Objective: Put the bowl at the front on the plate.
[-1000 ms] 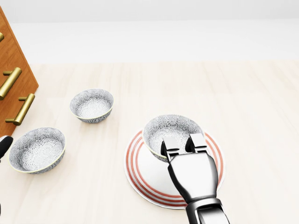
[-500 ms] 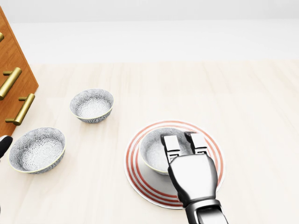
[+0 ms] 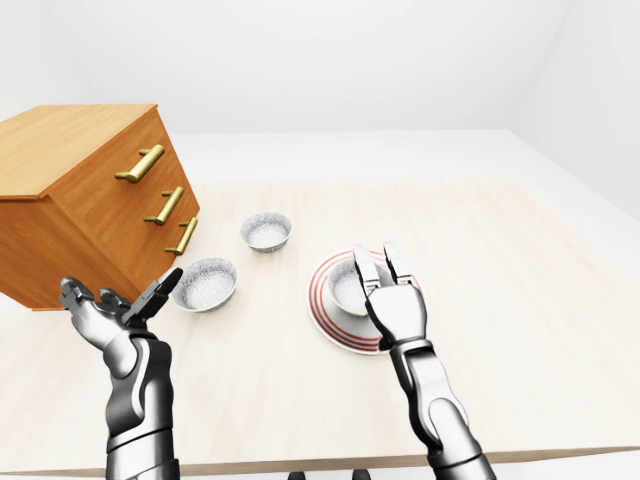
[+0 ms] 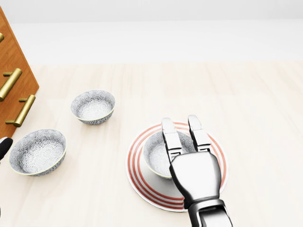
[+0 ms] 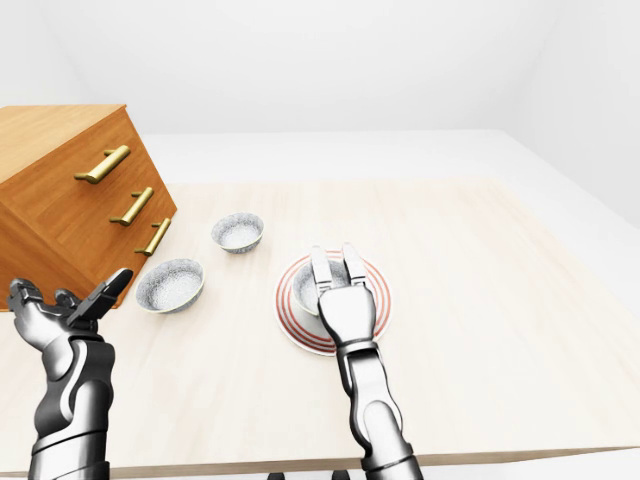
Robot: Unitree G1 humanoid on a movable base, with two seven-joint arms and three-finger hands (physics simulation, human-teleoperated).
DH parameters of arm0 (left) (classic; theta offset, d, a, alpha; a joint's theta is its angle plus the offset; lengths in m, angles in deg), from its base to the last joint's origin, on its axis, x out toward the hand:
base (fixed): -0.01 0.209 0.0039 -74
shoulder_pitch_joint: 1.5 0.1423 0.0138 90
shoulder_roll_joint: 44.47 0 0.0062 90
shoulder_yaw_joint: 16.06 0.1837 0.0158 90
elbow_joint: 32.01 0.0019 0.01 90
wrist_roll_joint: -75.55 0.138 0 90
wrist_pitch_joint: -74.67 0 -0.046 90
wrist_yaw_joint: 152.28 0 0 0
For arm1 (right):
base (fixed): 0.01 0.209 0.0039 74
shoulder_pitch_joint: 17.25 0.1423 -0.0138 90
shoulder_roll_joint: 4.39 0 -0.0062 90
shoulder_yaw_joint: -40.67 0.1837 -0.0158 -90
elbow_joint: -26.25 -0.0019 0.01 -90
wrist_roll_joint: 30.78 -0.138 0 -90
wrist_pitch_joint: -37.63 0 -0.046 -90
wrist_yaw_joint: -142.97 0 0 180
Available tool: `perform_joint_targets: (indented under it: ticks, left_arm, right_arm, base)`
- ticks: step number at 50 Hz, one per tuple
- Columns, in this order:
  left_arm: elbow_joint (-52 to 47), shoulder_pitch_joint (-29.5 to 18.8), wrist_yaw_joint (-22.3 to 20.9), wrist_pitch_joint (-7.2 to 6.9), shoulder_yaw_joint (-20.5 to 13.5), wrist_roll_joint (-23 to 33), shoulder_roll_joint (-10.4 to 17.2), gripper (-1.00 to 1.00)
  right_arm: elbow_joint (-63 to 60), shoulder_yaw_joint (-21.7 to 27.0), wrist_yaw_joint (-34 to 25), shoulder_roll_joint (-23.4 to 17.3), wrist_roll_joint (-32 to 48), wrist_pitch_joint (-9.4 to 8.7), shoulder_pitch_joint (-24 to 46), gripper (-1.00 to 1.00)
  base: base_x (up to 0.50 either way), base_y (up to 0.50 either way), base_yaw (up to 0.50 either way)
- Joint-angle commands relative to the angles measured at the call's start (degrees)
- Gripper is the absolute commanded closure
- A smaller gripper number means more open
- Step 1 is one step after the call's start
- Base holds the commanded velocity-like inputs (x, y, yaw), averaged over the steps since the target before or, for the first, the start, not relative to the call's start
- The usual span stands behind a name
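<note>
Your right hand (image 4: 195,176) has just let go: its fingers (image 4: 169,135), curled round the bowl (image 4: 157,157) half a second ago, now stretch wide above it. The bowl sits on the red-ringed plate (image 4: 140,185), lower centre of the head view; only the withdrawal looks left.
</note>
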Motion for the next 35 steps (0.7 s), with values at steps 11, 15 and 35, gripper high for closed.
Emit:
perform_joint_targets:
  ticks: [11,15,35]
  left_arm:
    - [0.00,-0.06,0.00,-0.16,0.01,0.00,0.00,-1.00]
    - [0.84,-0.27,0.00,0.46,0.05,0.00,0.01,-1.00]
    - [-0.69,0.22,0.00,-0.70,-0.14,-0.28,0.00,-1.00]
  right_arm:
    - [-12.75,-0.91,-10.43,1.64,7.59,0.00,0.73,-1.00]
    - [-15.10,-1.29,-12.18,2.21,9.16,0.00,0.89,-1.00]
    - [-29.41,-2.84,-24.94,7.93,21.81,0.00,9.39,-1.00]
  base:
    - [0.00,0.00,0.00]
    - [0.00,0.00,0.00]
    - [0.00,0.00,0.00]
